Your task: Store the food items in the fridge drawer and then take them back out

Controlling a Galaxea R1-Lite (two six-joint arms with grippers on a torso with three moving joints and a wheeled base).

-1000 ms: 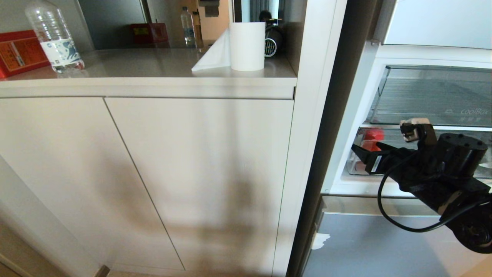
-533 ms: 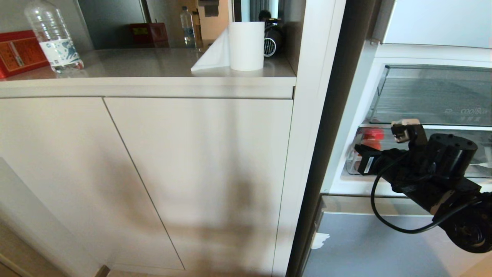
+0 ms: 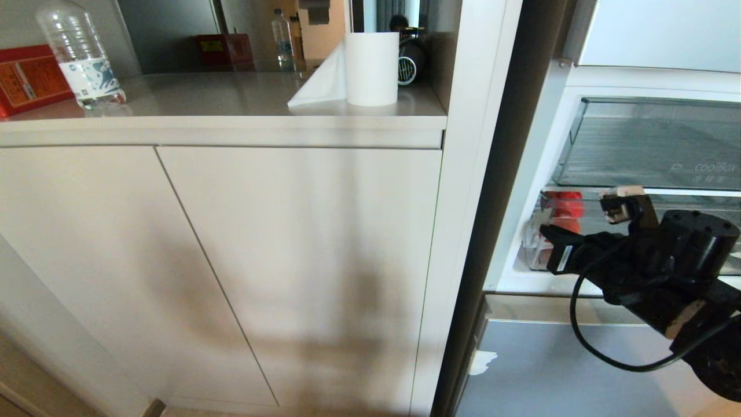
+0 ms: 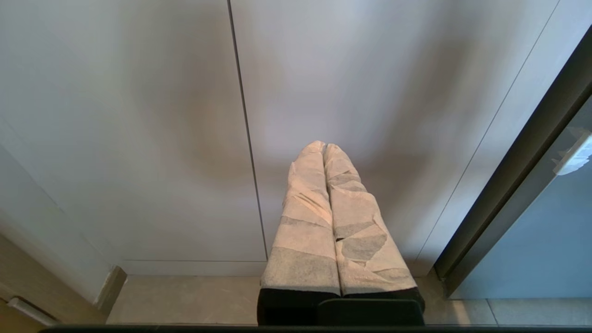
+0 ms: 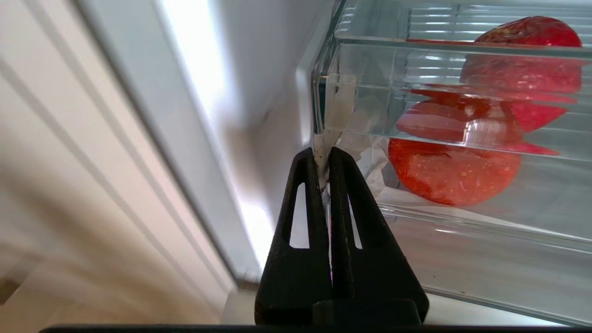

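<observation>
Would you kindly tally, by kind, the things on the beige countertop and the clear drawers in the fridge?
Clear plastic water bottle: 1
Red cardboard box: 1
White paper roll: 1
Black round appliance: 1
Clear plastic fridge drawers: 2
Total: 6, mirror reflections left out.

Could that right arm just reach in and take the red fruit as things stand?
Probably not yet. The right tool is shut on the fridge drawer at its taped front corner, and the red fruit sits behind the clear front wall.
</observation>
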